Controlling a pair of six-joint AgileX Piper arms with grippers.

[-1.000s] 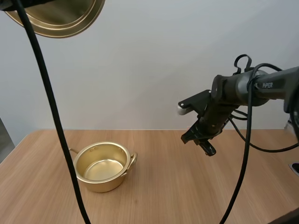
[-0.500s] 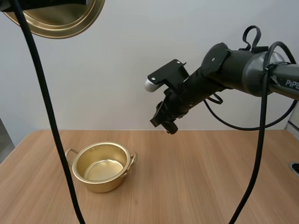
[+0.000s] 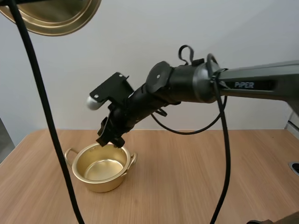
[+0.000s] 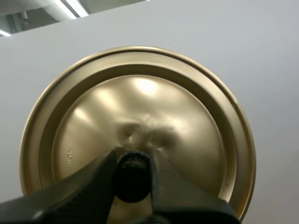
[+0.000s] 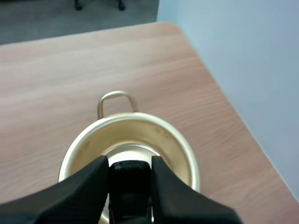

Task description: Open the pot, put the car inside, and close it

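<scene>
The gold pot (image 3: 101,181) stands open on the wooden table (image 3: 196,177), left of centre, and its inside looks bare. Its gold lid (image 3: 56,17) hangs high at the far left, and my left gripper (image 4: 132,173) is shut on the lid's black knob (image 4: 132,179) in front of the lid (image 4: 145,102). My right gripper (image 3: 112,138) hovers just above the pot's far rim. In the right wrist view my right gripper (image 5: 130,186) is shut on a small black car (image 5: 129,184), directly over the pot's (image 5: 183,142) opening.
The table's far-left corner and edge (image 5: 187,42) lie close beyond the pot, with a pale wall behind. Bare wood stretches to the right of the pot. The right arm (image 3: 210,86) reaches across above the table's middle.
My right arm has swung left from over the table's right side to above the pot, with the dark car in its fingers. The lid has stayed high at the left.
</scene>
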